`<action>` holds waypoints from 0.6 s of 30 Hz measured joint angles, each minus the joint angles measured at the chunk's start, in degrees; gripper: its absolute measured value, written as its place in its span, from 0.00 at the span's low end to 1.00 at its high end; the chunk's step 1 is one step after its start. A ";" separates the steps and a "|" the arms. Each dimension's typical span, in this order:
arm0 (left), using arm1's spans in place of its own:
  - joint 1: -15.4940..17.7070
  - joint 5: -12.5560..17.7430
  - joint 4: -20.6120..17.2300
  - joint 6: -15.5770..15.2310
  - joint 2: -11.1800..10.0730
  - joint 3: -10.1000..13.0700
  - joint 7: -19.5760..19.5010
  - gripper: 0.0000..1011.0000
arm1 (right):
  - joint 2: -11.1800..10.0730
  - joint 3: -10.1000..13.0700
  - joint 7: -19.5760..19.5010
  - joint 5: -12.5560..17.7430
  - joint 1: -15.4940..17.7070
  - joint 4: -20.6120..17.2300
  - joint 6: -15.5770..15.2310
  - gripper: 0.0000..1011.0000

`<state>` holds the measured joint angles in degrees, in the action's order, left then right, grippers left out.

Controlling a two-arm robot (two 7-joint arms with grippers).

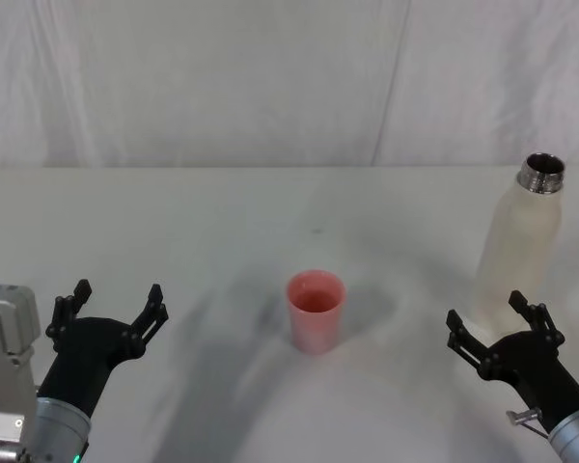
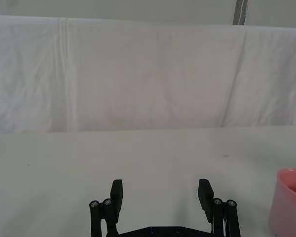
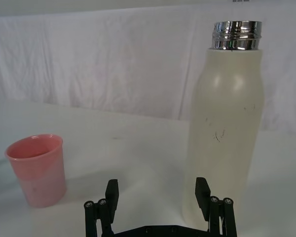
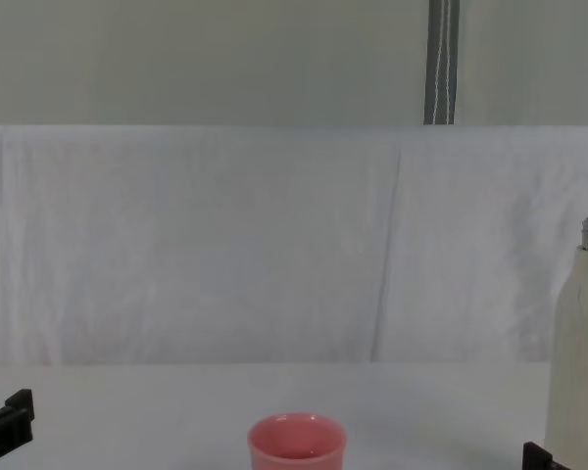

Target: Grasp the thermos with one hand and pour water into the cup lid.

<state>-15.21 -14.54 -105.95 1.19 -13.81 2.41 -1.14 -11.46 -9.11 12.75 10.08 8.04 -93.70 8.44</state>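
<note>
At two o'clock on the table (image 1: 174,222) from the centred cup lid (image 1: 316,311): one thermos (image 1: 519,249), upright and uncapped, with the right gripper (image 1: 495,323) just short of its base at about six o'clock, spread wide and empty; left gripper (image 1: 111,304) likewise spread and empty, idle at nine o'clock, well apart from the cup lid. Step judged as approach, grasp not yet made; next, easing forward to straddle the body, closing, lifting, tilting over the single pink cup lid. Count: one thermos, one cup lid, two grippers.

White table (image 1: 174,241) bears thermos (image 1: 517,251) and cup lid (image 1: 316,310).
</note>
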 joint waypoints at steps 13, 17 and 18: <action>0.00 0.00 0.00 0.00 0.00 0.00 0.00 0.99 | -0.03 -0.57 0.49 -0.11 -1.35 0.78 0.21 0.99; 0.00 0.00 0.00 0.00 0.00 0.00 0.00 0.99 | 0.04 -0.78 0.52 -0.11 -1.61 1.08 0.25 0.99; 0.00 0.00 0.00 0.00 0.00 0.00 0.00 0.99 | 0.05 -0.82 0.54 -0.10 -1.65 1.13 0.25 0.99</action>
<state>-15.21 -14.54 -105.95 1.19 -13.81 2.41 -1.14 -11.41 -9.93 13.29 9.98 6.39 -92.57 8.69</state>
